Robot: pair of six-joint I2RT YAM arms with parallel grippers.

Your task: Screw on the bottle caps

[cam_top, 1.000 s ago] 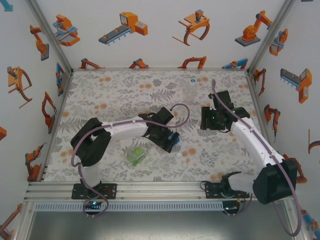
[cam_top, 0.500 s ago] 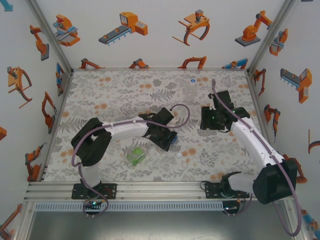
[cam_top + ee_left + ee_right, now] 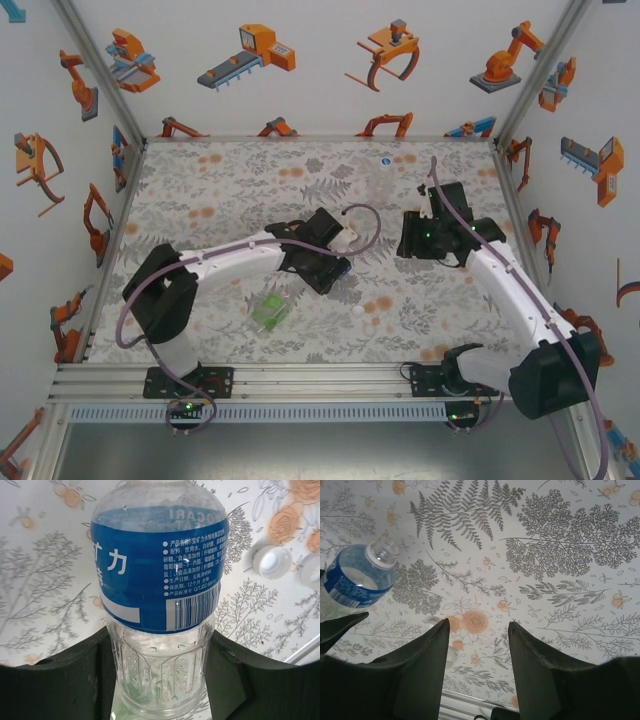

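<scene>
A: Left gripper (image 3: 160, 639) status?
B: Pinching the blue-label bottle (image 3: 160, 565) low on its clear ribbed body, one dark jaw pressed against each side. Label sits just past the jaw tips; neck points away from the wrist.
A: Cap on it?
B: Not yet. Right wrist view has that bottle at 10 o'clock of frame, tilted, neck toward 1 o'clock, mouth open.
A: Right gripper (image 3: 480, 625)?
B: Spread. Nothing between the jaws, only the floral table (image 3: 560, 555) showing through the gap. It's apart from the bottle.
A: Caps?
B: Left wrist view: two white caps on the table at 3 o'clock of the bottle. The nearer cap (image 3: 272, 561) is whole in frame, the edge cap (image 3: 312, 572) is cut by the frame border. They lie just beside each other, apart from the bottle. Top view: one loose cap (image 3: 357, 311) on the table at 5 o'clock of the left gripper, near it. Can't tell if it's one of that pair.
A: Other bottles?
B: Green-label bottle (image 3: 270, 312) is on the table at about 8 o'clock of the left gripper, near it, touched by neither gripper.
A: Arms relative to each other?
B: Top view: right gripper sits between 2 and 3 o'clock of the left one, both around table centre, well short of touching.
</scene>
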